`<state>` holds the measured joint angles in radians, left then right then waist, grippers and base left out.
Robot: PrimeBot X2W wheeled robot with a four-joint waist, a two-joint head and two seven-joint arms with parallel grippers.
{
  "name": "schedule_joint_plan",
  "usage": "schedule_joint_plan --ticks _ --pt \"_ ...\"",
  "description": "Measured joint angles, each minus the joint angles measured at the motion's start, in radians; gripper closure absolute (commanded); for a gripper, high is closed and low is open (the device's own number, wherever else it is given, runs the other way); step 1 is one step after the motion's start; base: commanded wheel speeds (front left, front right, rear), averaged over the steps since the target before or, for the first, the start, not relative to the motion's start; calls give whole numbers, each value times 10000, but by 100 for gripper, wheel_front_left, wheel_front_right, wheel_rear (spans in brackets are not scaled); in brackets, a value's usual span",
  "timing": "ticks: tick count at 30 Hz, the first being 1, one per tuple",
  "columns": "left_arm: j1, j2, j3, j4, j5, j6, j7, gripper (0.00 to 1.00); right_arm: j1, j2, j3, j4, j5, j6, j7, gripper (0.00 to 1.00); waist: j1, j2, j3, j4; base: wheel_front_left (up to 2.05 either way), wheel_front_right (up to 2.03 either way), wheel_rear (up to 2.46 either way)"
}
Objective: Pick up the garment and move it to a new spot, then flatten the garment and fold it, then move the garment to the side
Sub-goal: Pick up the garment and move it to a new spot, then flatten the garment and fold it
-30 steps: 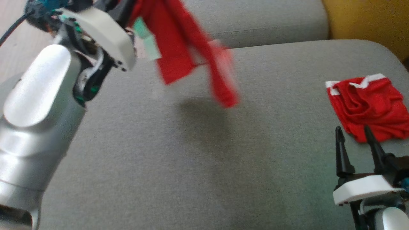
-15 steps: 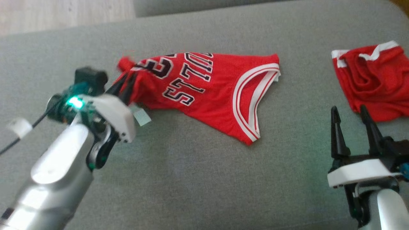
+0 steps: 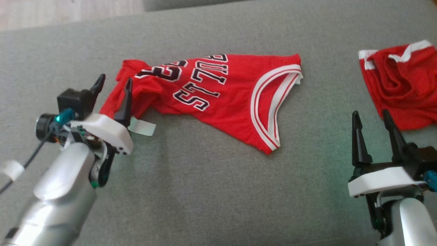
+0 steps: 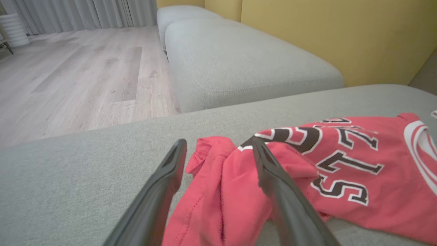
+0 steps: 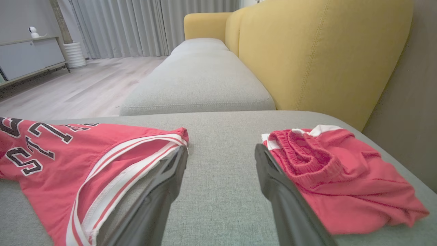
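Your left gripper [image 3: 115, 79] is standing wide open, its two fingers straddling the bunched end of the red jersey [image 3: 218, 99]. Cloth is lying between the jaws, but you are not pinching it. Your right gripper [image 3: 370, 114] is likewise gaping open and empty, hovering over bare cushion between the jersey and a second red garment [image 3: 403, 92] crumpled at the far right.

The jersey is resting on the grey sofa cushion [image 3: 205, 191], roughly in the middle, lettering up, its white-trimmed opening pointing toward your right side. Judging from that, you are looking at a relocation as good as done, with the garment lying at its spot and neither tool gripping it. You are now facing the flattening, since the end by your left fingers is sitting rumpled and a white tag [image 3: 141, 128] is poking out from beneath. The folding and the move to the side are both waiting.
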<state>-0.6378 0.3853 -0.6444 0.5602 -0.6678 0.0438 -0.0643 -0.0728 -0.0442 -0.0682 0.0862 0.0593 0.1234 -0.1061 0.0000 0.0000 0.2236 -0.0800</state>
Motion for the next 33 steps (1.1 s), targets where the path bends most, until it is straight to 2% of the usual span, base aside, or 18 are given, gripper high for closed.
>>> schedule_joint_plan --ticks 5,11,16,26,33 --pt "699 -255 27 -198 -12 88 -903 0 18 0 -8 127 -123 0 -4 0 -1 0 -581 238 0 0 0" --pt "2347 -353 40 -782 -17 688 -1505 0 291 0 -59 192 -343 0 21 0 -2 0 -1512 563 0 0 0" --pt "3724 -454 150 -1791 4 1369 -1755 0 1106 0 -144 211 -343 0 113 0 -4 0 -2291 922 0 0 0" --pt "6276 -548 721 -3567 -12 2382 -1848 0 2010 8 -157 75 -123 0 142 0 -3 0 -2992 1598 0 0 0" --pt "6981 -575 966 -4036 161 2466 -1850 0 2603 12 207 186 343 0 0 0 -1 0 -3159 1692 0 0 0"
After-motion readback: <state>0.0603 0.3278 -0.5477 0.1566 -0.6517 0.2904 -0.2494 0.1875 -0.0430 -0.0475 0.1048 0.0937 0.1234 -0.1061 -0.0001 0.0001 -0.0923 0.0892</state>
